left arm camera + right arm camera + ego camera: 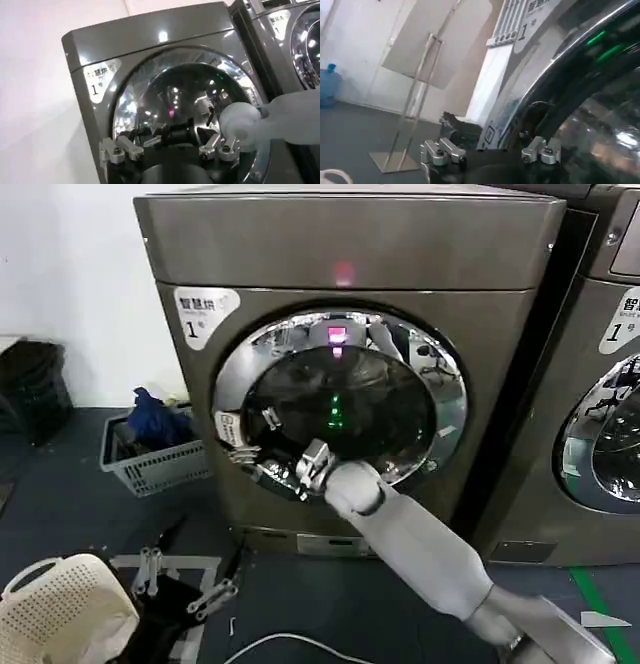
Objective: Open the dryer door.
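Observation:
The dryer (pixel 350 244) is a bronze-grey machine with a white "1" sticker and a pink light. Its dryer door (pixel 340 399), a chrome ring around dark glass, sits flush with the front. My right arm reaches in from the lower right. My right gripper (pixel 262 456) is at the ring's lower left. In the right wrist view this gripper (pixel 495 125) is open, with the door's (pixel 590 100) left rim between its silver fingers. My left gripper (pixel 185 582) hangs low near the floor, open and holding nothing, facing the door (pixel 165 95).
A grey basket of blue clothes (pixel 150 454) stands left of the dryer. A white laundry basket (pixel 60 609) is at the front left. A twin grey machine (pixel 610 384) stands close on the right. A white cable (pixel 290 642) lies on the floor.

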{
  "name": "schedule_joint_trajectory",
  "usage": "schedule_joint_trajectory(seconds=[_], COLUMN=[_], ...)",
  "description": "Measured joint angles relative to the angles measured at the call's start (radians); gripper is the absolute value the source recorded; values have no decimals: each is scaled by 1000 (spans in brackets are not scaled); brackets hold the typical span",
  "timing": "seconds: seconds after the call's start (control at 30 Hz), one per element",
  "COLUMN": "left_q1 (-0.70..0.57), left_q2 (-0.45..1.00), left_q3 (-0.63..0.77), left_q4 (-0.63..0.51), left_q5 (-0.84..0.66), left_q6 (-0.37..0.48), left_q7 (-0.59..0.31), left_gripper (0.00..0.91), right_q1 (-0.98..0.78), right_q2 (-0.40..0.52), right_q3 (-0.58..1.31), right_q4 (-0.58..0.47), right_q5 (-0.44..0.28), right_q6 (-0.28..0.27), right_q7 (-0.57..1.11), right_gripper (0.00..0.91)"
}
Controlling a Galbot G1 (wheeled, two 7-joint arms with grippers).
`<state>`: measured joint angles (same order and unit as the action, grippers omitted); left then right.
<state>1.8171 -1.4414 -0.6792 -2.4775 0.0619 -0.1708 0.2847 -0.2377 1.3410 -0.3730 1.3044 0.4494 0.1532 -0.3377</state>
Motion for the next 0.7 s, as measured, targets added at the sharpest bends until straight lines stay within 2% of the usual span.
schedule_joint_trajectory(seconds=[0.17, 0.3, 0.53, 0.7], left_q1=[-11, -33, -73, -98], left_q2=[6, 22, 56, 84], left_q3=[-24, -55, -129, -160], left_q4=[12, 26, 74, 100], left_q5=[-17, -52, -99, -118], left_q6=[12, 40, 51, 59], left_q7=[1, 12, 22, 29], left_gripper=[907, 907, 907, 907], right_q1=[10, 0, -35, -61], right_q2=[-9, -29, -96, -168], right_q3=[-11, 0, 31, 49], right_q4=[-32, -27, 41, 117], right_q5=[34, 88, 204, 259], right_q6=[92, 130, 125, 124], right_q7=[-123, -244, -464, -620], right_gripper=[907, 907, 907, 907])
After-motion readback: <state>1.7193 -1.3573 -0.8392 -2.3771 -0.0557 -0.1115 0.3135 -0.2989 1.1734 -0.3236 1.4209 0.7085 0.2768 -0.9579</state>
